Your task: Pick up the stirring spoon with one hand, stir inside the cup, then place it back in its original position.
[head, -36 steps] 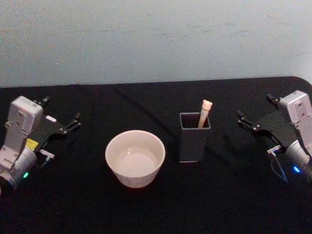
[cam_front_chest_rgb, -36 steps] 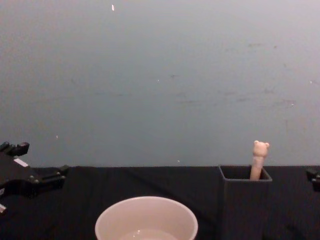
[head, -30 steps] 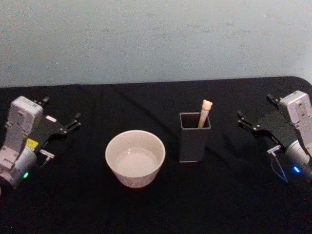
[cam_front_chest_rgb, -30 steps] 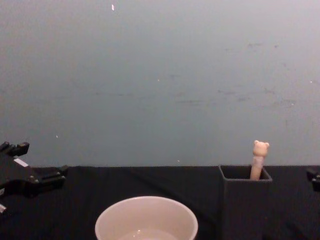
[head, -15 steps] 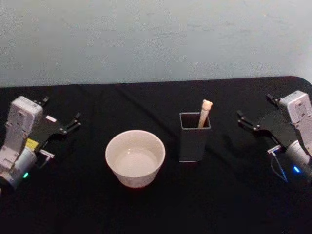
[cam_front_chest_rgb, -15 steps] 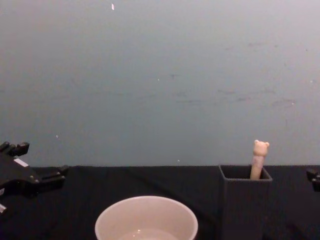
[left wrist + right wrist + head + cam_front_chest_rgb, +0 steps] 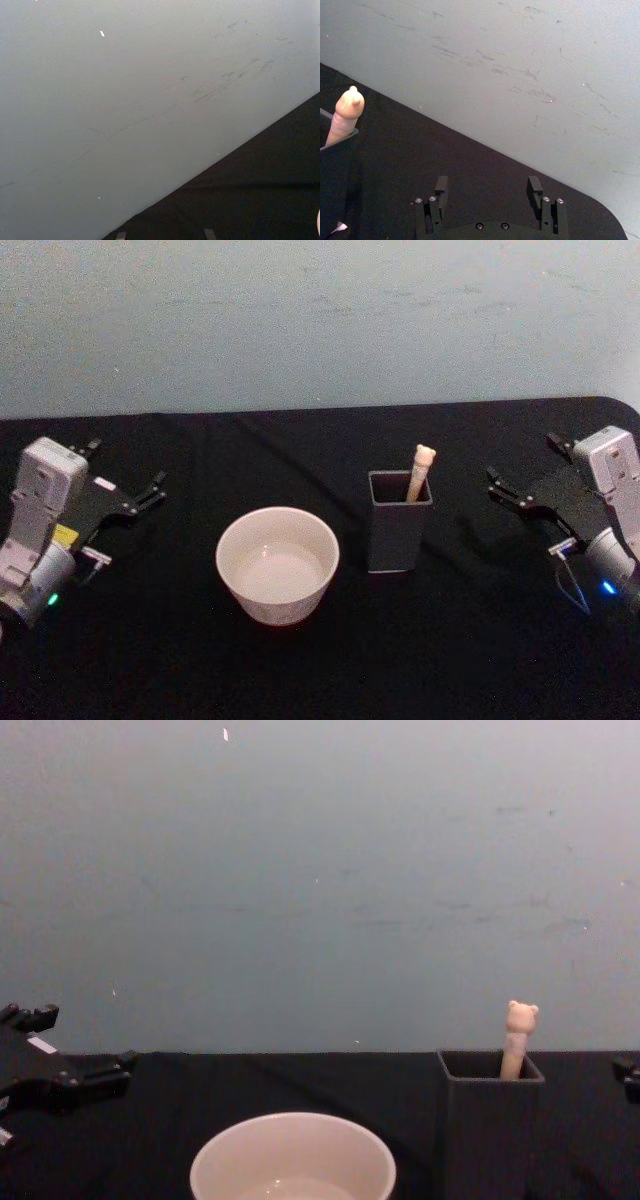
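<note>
Our right gripper (image 7: 522,460) and left gripper (image 7: 125,465) both have the jaws spread and hold nothing.
To the left of the right jaws, apart from them, the stirring spoon (image 7: 420,470) stands tilted in the dark holder (image 7: 398,530), bear head up. Further left sits the cup (image 7: 277,562), between the holder and the left jaws, on the black table (image 7: 450,640).

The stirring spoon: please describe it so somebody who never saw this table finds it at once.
On the black table, right of the cream-white cup, stands a dark grey square holder. The stirring spoon sticks up from it: slim, beige, topped by a tiny bear head.
</note>
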